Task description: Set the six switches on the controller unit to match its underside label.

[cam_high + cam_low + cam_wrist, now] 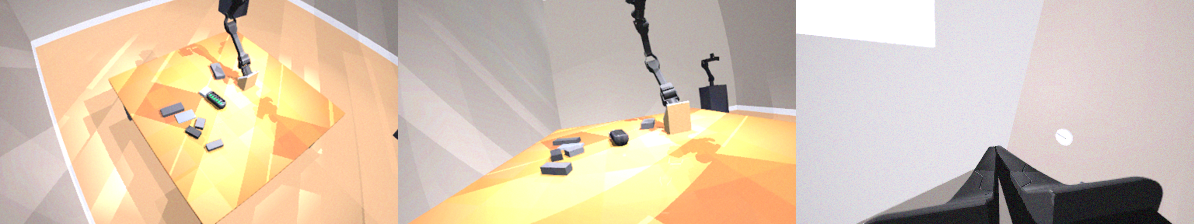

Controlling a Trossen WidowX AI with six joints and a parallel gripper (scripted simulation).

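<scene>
The dark grey controller unit [216,102] [619,138] sits on the bench with its switch side up. In the top view a row of green switch ends shows on its top; which ends are pressed down is too small to tell. Its underside label is hidden. My gripper [994,151] is shut and empty, its fingertips touching in the wrist view. The arm stretches upward from behind the beige panel in the exterior view, so the gripper is high above the bench and well away from the unit. The wrist view shows only ceiling and wall.
A beige panel [247,81] [679,117] stands upright by the arm's base. A grey block [218,71] [647,124] lies near it. A dark bar [172,110] [567,141], a pale plate [185,116] and several small blocks lie beyond the unit. Another arm stands on a dark pedestal [713,98].
</scene>
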